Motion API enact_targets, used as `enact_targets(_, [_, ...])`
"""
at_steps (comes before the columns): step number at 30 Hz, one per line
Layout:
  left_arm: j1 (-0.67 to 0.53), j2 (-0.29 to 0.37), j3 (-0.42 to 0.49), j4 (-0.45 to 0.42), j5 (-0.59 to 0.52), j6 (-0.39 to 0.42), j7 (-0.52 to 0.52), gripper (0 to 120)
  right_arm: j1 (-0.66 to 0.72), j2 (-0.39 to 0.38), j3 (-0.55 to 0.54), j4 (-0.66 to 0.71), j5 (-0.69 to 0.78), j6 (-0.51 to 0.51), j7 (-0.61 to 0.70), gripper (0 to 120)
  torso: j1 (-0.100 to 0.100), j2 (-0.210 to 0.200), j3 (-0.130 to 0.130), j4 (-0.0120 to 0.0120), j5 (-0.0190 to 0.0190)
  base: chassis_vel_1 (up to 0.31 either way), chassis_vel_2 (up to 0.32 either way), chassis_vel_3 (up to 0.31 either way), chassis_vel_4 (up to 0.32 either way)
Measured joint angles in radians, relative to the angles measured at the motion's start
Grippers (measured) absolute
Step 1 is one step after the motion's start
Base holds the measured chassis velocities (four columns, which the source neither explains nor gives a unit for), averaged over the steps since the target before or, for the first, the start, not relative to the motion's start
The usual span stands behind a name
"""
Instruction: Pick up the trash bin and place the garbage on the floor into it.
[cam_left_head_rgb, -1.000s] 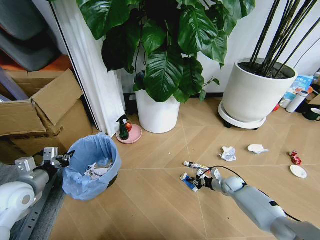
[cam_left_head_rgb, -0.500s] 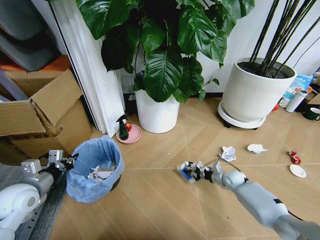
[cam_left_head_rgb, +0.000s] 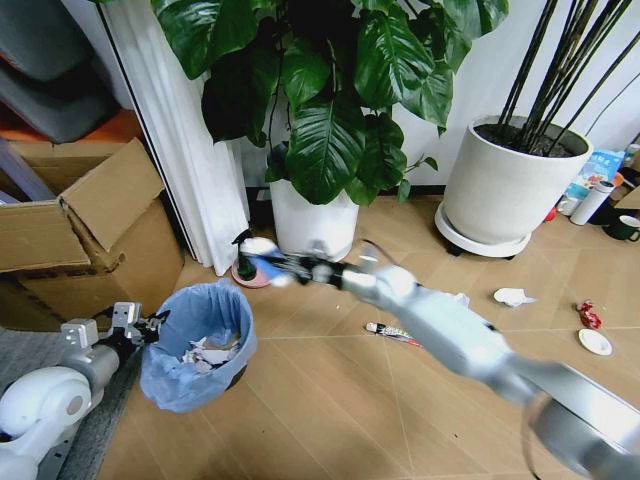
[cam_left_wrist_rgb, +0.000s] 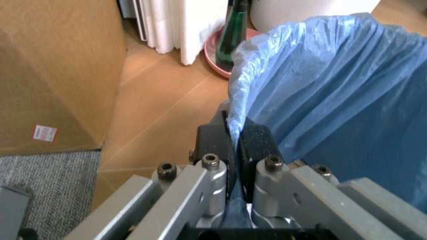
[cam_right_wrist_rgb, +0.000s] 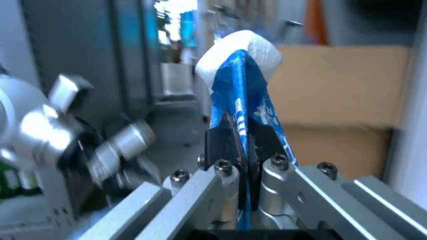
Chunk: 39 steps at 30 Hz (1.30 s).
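The trash bin (cam_left_head_rgb: 200, 345) with its crinkled light-blue bag (cam_left_wrist_rgb: 333, 90) stands at the lower left, with paper scraps inside. My left gripper (cam_left_head_rgb: 148, 326) is shut on its left rim, and the bag is pinched between the pads (cam_left_wrist_rgb: 235, 145). My right arm reaches across the floor. Its gripper (cam_left_head_rgb: 288, 268) hangs above and just beyond the bin, shut on a flattened blue-white tube box (cam_left_head_rgb: 260, 264) (cam_right_wrist_rgb: 243, 90). On the floor lie a thin tube (cam_left_head_rgb: 392, 332), a paper wad (cam_left_head_rgb: 515, 297), a red wrapper (cam_left_head_rgb: 590, 316) and a white lid (cam_left_head_rgb: 597, 343).
Cardboard boxes (cam_left_head_rgb: 90, 230) stand at the left beside a white curtain (cam_left_head_rgb: 190, 150). A green spray bottle (cam_left_head_rgb: 243, 258) sits on a pink saucer. Two white plant pots (cam_left_head_rgb: 315, 228) (cam_left_head_rgb: 505, 190) stand behind. Bottles and a dark mug (cam_left_head_rgb: 628, 228) are at the far right.
My right arm has swung left and upward from the middle of the floor, carrying the blue-white box towards the bin. The bin, held by my left gripper, has shifted slightly right.
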Motion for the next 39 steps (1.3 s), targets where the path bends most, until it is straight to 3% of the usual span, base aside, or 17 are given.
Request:
enact_targets(5, [-0.006, 0.003, 0.003, 0.001, -0.003, 0.000, 0.000, 0, 0.055, 0.070, -0.093, -0.054, 0.004, -0.014, -0.003, 0, 0.000, 0.000, 0.000, -0.0012, -0.0001, 0.000, 0.000, 0.000, 0.000])
enact_targets(13, [-0.005, 0.004, -0.021, 0.000, -0.016, 0.000, 0.003, 0, 0.089, 0.068, -0.237, -0.085, -0.011, -0.042, 0.003, 0, 0.000, 0.000, 0.000, -0.0012, 0.0002, 0.000, 0.000, 0.000, 0.000])
enact_targets(26, [-0.010, -0.009, -0.020, -0.008, -0.019, 0.003, 0.003, 0, 0.128, 0.060, -0.288, -0.091, -0.016, -0.060, 0.029, 43, 0.000, 0.000, 0.000, -0.0010, 0.0005, 0.000, 0.000, 0.000, 0.000])
enact_targets(33, [-0.014, -0.007, -0.031, 0.002, -0.026, 0.004, 0.001, 0, 0.098, 0.026, -0.221, -0.072, -0.019, -0.061, 0.058, 74, 0.000, 0.000, 0.000, -0.0009, 0.0005, 0.000, 0.000, 0.000, 0.000])
enact_targets(39, [-0.006, -0.015, -0.059, 0.002, -0.028, 0.005, 0.000, 0, 0.036, -0.031, -0.137, -0.076, -0.065, -0.071, 0.109, 90, 0.000, 0.000, 0.000, -0.0012, 0.0007, 0.000, 0.000, 0.000, 0.000])
